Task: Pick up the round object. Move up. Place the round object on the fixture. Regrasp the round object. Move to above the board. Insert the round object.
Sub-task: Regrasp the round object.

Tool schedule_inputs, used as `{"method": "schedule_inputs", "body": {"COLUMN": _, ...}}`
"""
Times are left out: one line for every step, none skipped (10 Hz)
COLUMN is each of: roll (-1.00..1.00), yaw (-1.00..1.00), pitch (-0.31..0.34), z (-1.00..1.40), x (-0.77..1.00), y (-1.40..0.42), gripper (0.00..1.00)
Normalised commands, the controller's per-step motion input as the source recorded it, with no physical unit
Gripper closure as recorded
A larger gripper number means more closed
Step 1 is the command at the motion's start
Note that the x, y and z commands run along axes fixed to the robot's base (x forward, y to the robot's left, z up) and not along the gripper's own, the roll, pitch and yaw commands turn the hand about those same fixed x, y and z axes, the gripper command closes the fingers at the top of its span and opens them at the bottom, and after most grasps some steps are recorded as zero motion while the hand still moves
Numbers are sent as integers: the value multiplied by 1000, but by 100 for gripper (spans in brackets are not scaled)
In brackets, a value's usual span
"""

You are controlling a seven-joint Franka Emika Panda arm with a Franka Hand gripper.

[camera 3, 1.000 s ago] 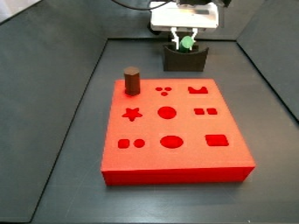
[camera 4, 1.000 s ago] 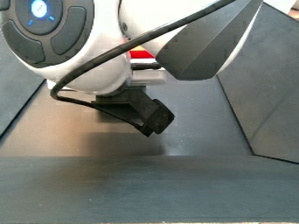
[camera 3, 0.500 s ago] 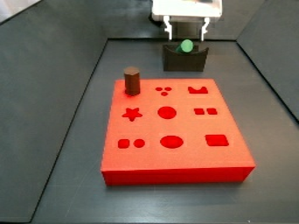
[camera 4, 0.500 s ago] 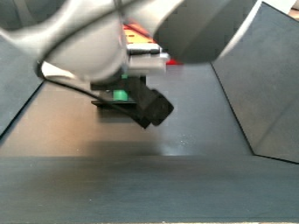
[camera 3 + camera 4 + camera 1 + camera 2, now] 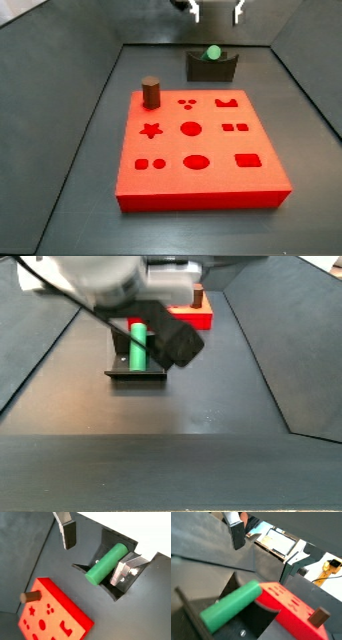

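I see gripper spread, empty, hovering above fixture. Round object lies in fixture's notch, well apart from board. Risk: off-centre regrasp tilts peg, jams insertion.

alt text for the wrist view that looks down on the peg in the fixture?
A green peg lies in the notch of the dark fixture, released. The gripper sits above it, jaws open on either side. The red board with a brown peg lies beyond.
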Motion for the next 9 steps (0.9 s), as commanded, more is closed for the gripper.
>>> {"method": "schedule_inputs", "body": {"roll": 60, "yaw": -4, "pitch": 69, "z": 217, "x": -26, "y": 4, "gripper": 0}}
{"method": "schedule_inputs", "body": {"roll": 1000, "yaw": 21, "pitch": 61, "z": 808, "x": -87, "y": -1000, "gripper": 0}}
{"method": "schedule_inputs", "body": {"roll": 1000, "yaw": 21, "pitch": 61, "z": 796, "x": -89, "y": -1000, "gripper": 0}}
{"method": "schedule_inputs", "body": {"roll": 1000, "yaw": 19, "pitch": 47, "z": 769, "x": -118, "y": -1000, "gripper": 0}}
{"method": "schedule_inputs", "body": {"roll": 1000, "yaw": 18, "pitch": 39, "z": 657, "x": -138, "y": -947, "gripper": 0}}
{"method": "schedule_inputs", "body": {"roll": 1000, "yaw": 18, "pitch": 34, "z": 382, "x": -104, "y": -737, "gripper": 0}}
{"method": "schedule_inputs", "body": {"roll": 1000, "yaw": 18, "pitch": 34, "z": 231, "x": -81, "y": -626, "gripper": 0}}
{"method": "schedule_inputs", "body": {"roll": 1000, "yaw": 17, "pitch": 32, "z": 52, "x": -32, "y": -384, "gripper": 0}}
{"method": "schedule_inputs", "body": {"roll": 1000, "yaw": 18, "pitch": 32, "z": 47, "x": -24, "y": -178, "gripper": 0}}
